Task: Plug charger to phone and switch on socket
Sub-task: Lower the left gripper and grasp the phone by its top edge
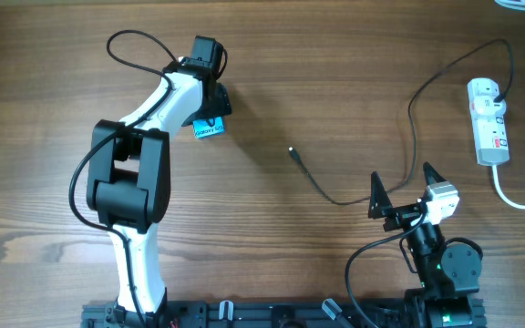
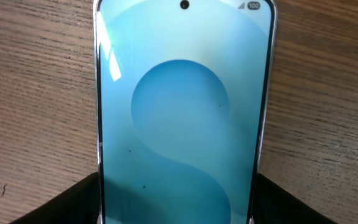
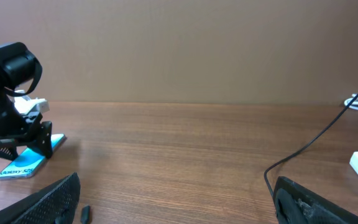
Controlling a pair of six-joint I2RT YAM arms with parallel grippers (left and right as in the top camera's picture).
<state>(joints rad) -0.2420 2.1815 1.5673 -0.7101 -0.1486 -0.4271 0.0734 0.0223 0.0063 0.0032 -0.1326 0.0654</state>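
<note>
Left gripper [image 1: 215, 102]: its fingers [image 2: 61, 202] sit against both long edges of the phone [image 2: 182, 124], which reads as a grip. The phone rests on the table [image 1: 272, 55] at the far left, well apart from the cable. Right gripper [image 1: 401, 187]: jaws spread wide, holding nothing.

Key relation: the charger [image 1: 335, 199] ends in its connector [image 1: 293, 152], lying loose between the phone and the right gripper. From that gripper it lies forward and to the left. The last stretch runs diagonally, tip aimed roughly toward the phone. In my judgement the pickup falls to your right arm, closing across that diagonal.

Views: only the overhead shows the whole cable run back to the socket [image 1: 488, 123] at the far right; its switch is too small to read. The left arm hides most of the phone there. The left wrist view shows screen and both edges, but no port. The right wrist view shows the connector as 1 dark stub at the bottom edge.
</note>
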